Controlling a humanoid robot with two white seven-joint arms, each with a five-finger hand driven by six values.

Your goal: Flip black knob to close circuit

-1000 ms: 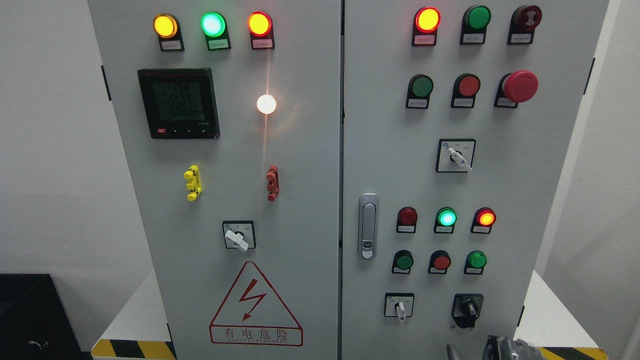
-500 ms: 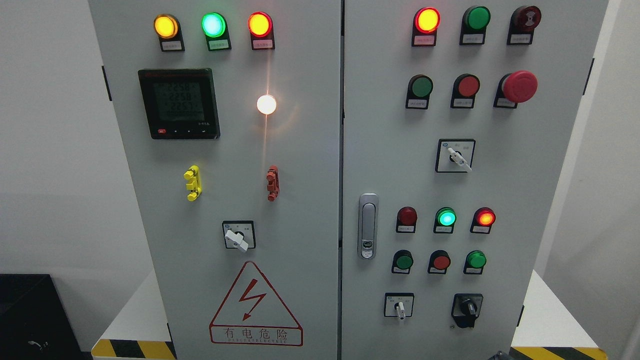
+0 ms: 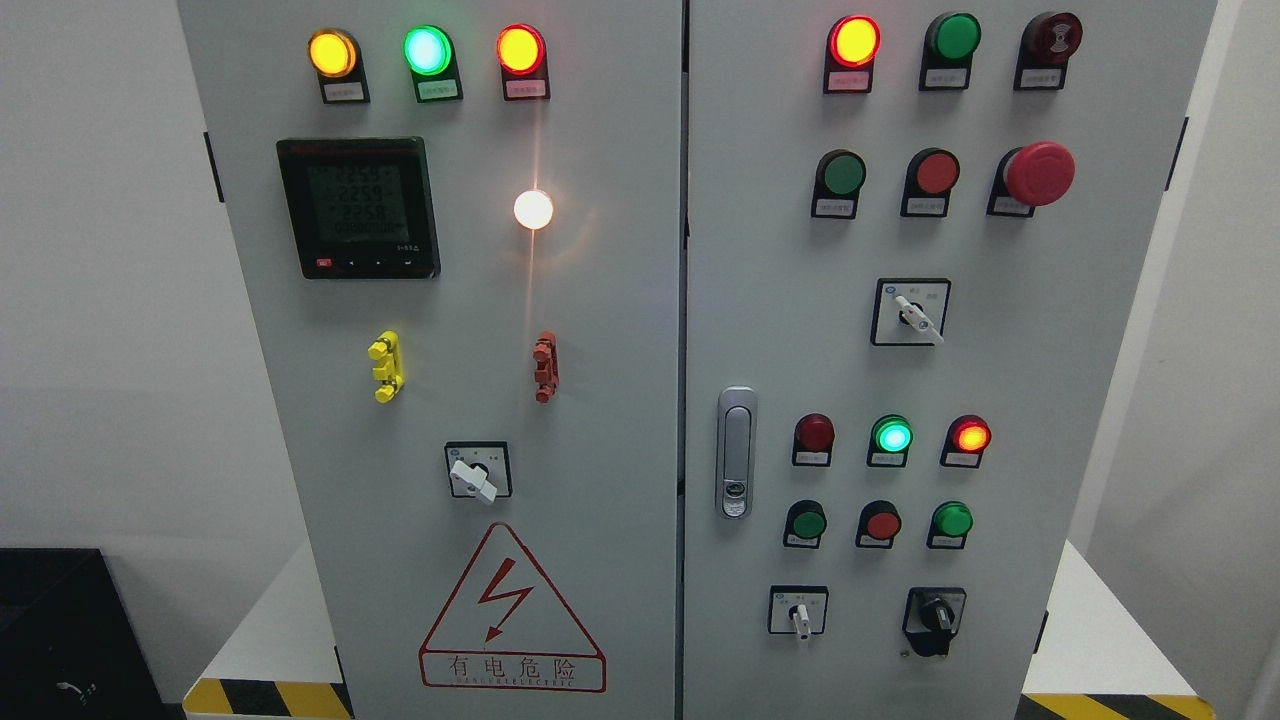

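- Sitting at the lower right of the grey cabinet (image 3: 1000, 400), the black knob (image 3: 934, 617) is being shown on its black plate, its handle tilted.
- Bare panel is being left around it; a white switch (image 3: 799, 615) is sitting to its left.
- Neither robot hand is being shown, so finger state cannot be told.

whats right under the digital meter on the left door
Below the digital meter sit a yellow clip and, further right, a red clip; lower still is a white-handled selector switch. Nothing covers this area. What lies behind the door cannot be seen.
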